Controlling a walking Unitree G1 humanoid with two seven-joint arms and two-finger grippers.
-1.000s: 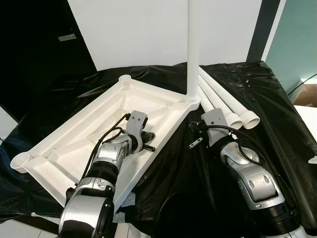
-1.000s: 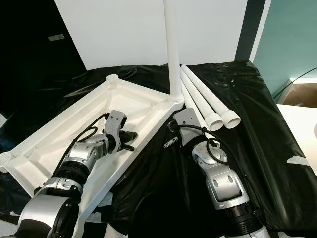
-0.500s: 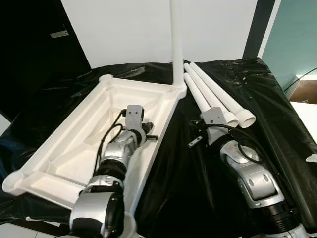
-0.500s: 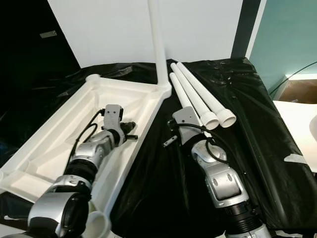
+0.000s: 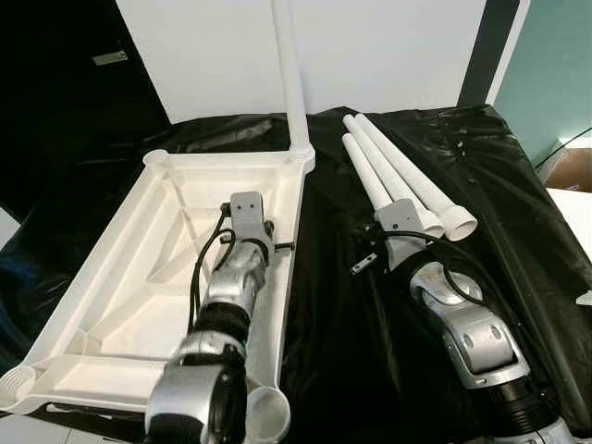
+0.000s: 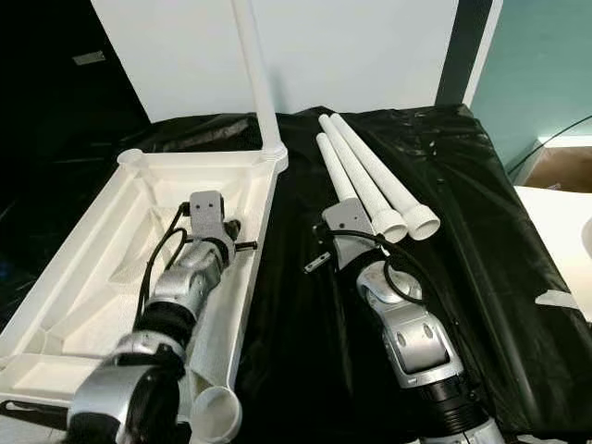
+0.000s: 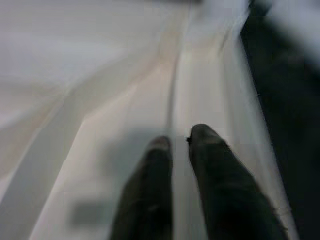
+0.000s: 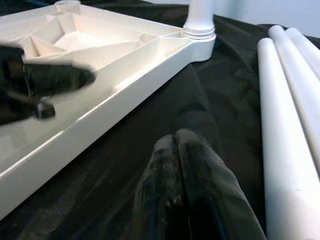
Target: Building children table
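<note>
- Building the table stood, by my reading, at the leg-fitting step; the top (image 5: 120,277) lay underside up on the black sheet (image 5: 342,305), filling the left half of the left eye frame, with one leg (image 5: 292,83) already upright in its far corner socket, upper centre; three loose legs (image 5: 398,180) lay side by side right of centre, and an open socket (image 5: 268,416) showed at the bottom edge
- The next move, I judged, called for the right gripper to open, reach up-frame to the nearest loose leg, take it near its flared end, and bring it upright over an open socket while the left steadied the top
- The left gripper (image 7: 180,142) sat inside the top, along its right wall, centre of the left eye frame; its fingers (image 7: 210,150) were close together with a thin gap, holding nothing that I could see; the arm stretched straight up-frame from the bottom edge, wrist level
- The right gripper (image 8: 175,142) rested low over the sheet, between the top's wall and the loose legs; its fingers (image 8: 197,155) were pressed together, empty; the arm ran from lower right toward centre, forearm angled in
</note>
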